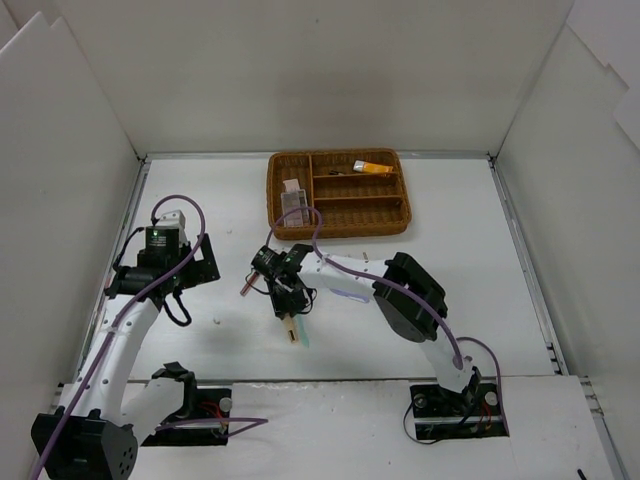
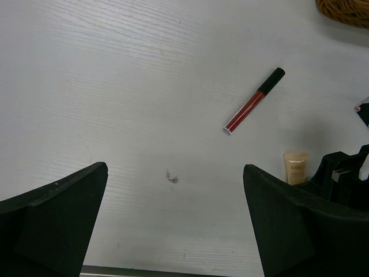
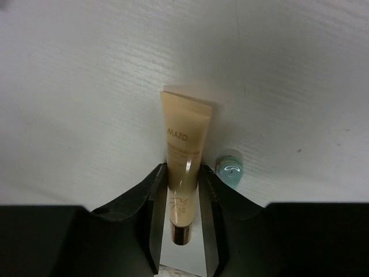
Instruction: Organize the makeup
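Makeup tube (image 1: 372, 167), orange, lies in the tray's (image 1: 340, 232) top right slot; red gloss (image 1: 246, 288) lies on the table (image 1: 450, 270). Left wrist: left gripper (image 2: 174, 173) gapes wide, holding nothing, gloss ahead. Right wrist: right gripper (image 3: 183, 173) narrowly pinches a beige tube (image 3: 185, 133), mint item (image 3: 230, 168) just beside

Beige tube (image 3: 185, 135) clamped in the right gripper (image 3: 182, 176), mint tool (image 3: 229, 169) just beside it, red black-capped lip gloss (image 2: 253, 101) lying apart

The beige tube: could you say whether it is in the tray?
Out: the tube sits clamped between the right fingers, table behind it, apart from the tray.
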Controlling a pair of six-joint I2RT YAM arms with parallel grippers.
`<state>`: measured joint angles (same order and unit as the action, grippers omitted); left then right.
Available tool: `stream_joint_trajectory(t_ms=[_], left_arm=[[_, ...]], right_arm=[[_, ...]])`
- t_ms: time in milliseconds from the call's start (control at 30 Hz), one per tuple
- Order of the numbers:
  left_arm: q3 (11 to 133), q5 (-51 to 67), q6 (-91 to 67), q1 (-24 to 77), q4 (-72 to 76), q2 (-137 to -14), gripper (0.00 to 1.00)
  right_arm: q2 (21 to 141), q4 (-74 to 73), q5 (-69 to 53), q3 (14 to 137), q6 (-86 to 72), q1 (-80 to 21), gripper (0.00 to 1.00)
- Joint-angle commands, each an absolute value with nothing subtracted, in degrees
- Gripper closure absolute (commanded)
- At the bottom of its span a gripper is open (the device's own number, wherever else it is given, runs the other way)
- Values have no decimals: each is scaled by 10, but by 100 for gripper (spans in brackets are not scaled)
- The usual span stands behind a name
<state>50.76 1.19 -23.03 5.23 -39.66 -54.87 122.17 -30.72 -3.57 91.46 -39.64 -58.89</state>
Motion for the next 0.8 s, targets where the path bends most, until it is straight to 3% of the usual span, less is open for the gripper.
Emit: stream_joint_trajectory(t_ms=[0, 133, 300, 567, 767], left_arm=[[513, 4, -234, 49, -381, -553, 1], [514, 3, -235, 49, -380, -554, 1], [514, 3, -236, 49, -381, -555, 0], [512, 9, -237, 49, -377, -550, 1], [510, 13, -234, 49, -373, -541, 0]], right_arm=[[1223, -317, -40, 941, -398, -586, 76], [1216, -318, -33, 945, -394, -587, 92], [1169, -317, -14, 946, -395, -557, 98], [1098, -295, -3, 993, -412, -401, 99], [1135, -270, 13, 1091, -464, -283, 96]])
